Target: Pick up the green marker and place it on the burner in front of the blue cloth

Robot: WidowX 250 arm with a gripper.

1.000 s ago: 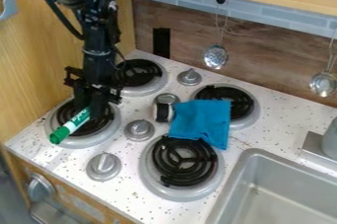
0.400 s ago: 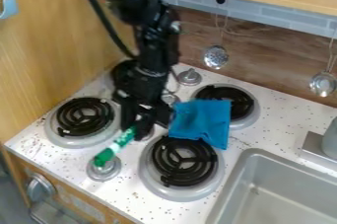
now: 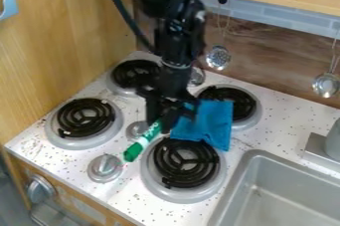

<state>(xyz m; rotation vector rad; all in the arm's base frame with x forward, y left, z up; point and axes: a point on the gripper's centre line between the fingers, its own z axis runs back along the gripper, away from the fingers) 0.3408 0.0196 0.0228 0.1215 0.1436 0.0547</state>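
At the far left, a black coil burner (image 3: pixel 83 118) is sitting on the white speckled counter (image 3: pixel 69 161), with another coil burner (image 3: pixel 134 72) lying behind it. A silver knob (image 3: pixel 104 168) is standing nearer the front, and a second knob (image 3: pixel 136 129) is sitting just left of your claw. You are grasping the green-and-white marker (image 3: pixel 144 140) in the claw (image 3: pixel 161 120), its green end tilting down toward the front left, between the front knob and the front right burner (image 3: pixel 185 163). Just right of the claw, a blue cloth (image 3: pixel 207 123) is lying partly over that burner's back edge and the rear right burner (image 3: pixel 238 101). A perforated ladle (image 3: pixel 217 57) is hanging behind, and the grey sink (image 3: pixel 282 199) is lying farther right.
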